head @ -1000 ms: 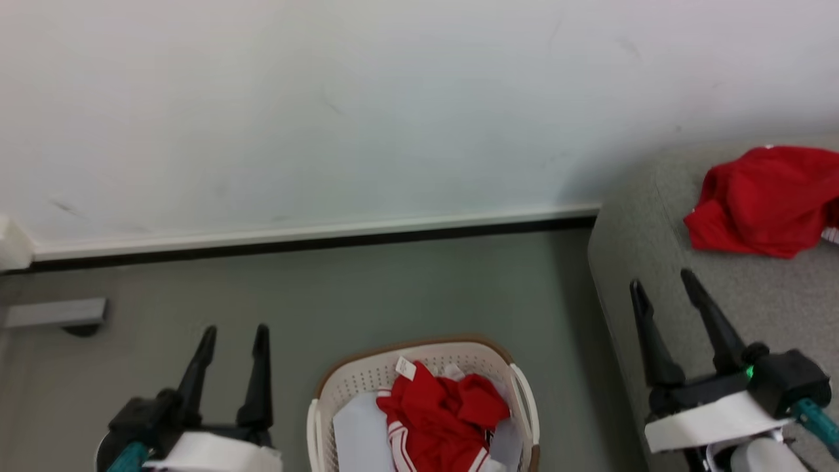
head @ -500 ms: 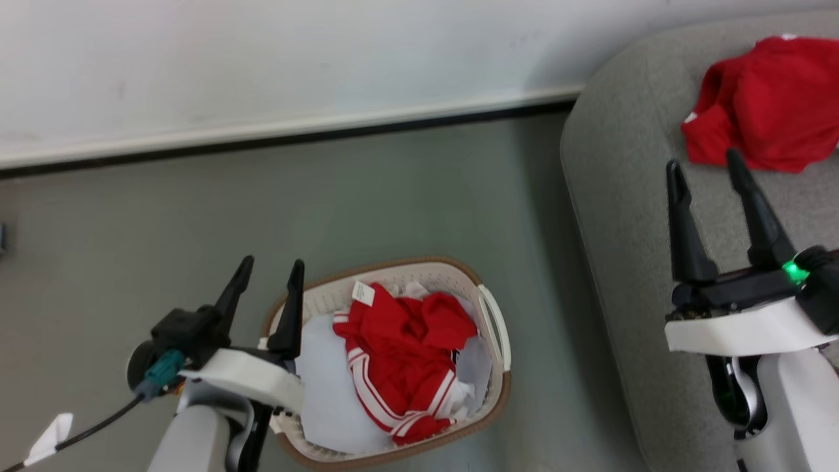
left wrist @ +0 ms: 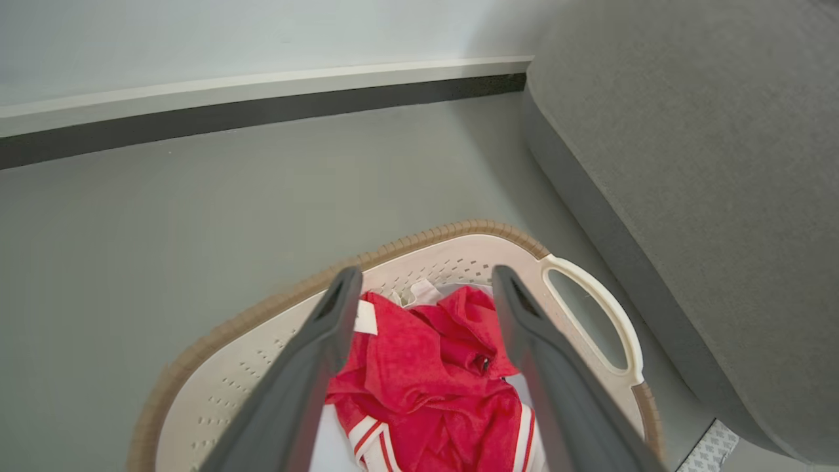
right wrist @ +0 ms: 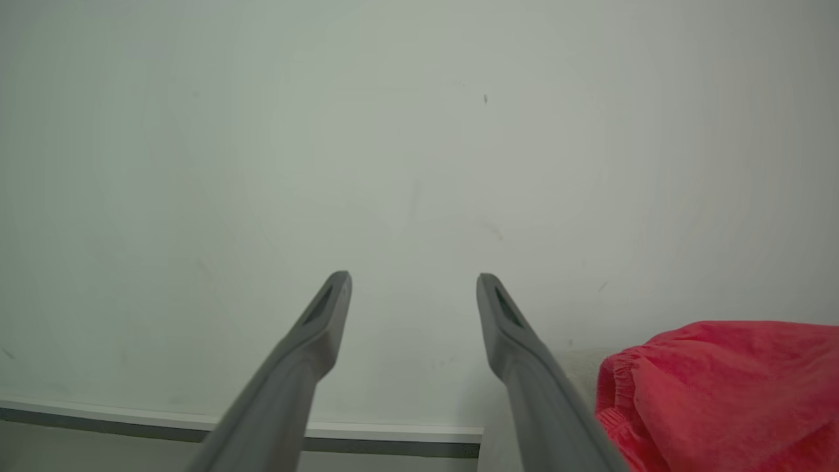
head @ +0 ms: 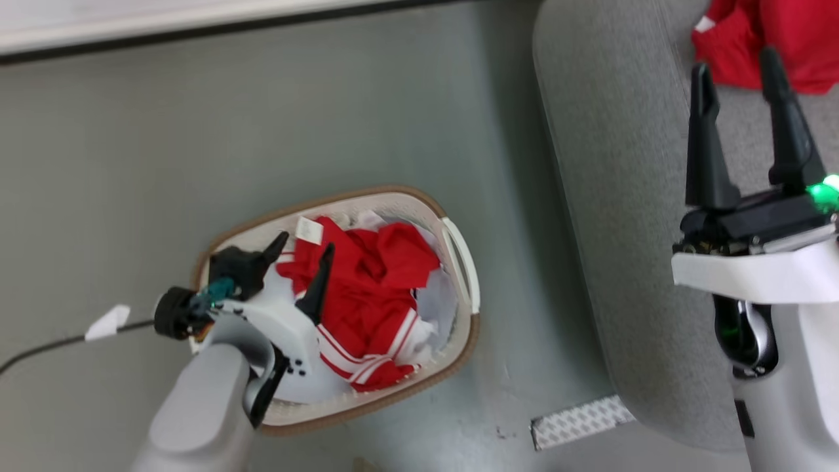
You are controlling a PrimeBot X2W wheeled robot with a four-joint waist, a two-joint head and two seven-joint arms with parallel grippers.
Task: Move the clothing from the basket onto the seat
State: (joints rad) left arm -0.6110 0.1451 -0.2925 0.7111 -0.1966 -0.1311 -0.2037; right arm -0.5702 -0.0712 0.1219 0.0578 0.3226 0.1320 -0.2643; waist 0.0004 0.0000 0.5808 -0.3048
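Above the basket (head: pixel 341 196) | left gripper (head: pixel 306 241) stood wide over crumpled red clothing (head: pixel 373 288) inside | right gripper (head: pixel 735 59) stood wide over the seat (head: pixel 609 196), where one red garment (head: pixel 786 39) lay | clothing judged light, limp, unbreakable: pinch a raised central fold, not the white sheet (head: pixel 438 307).

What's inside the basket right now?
Crumpled red clothing with white stripes lies in the basket, on a plain white sheet. Anything beneath the heap and the sheet is covered.

Floor (head: pixel 328 118) carried basket (head: pixel 367 194) and seat (head: pixel 616 196), near but apart; patterned strip (head: pixel 580 419) lay by the seat's corner. Red garment (head: pixel 737 39) lay on the seat.
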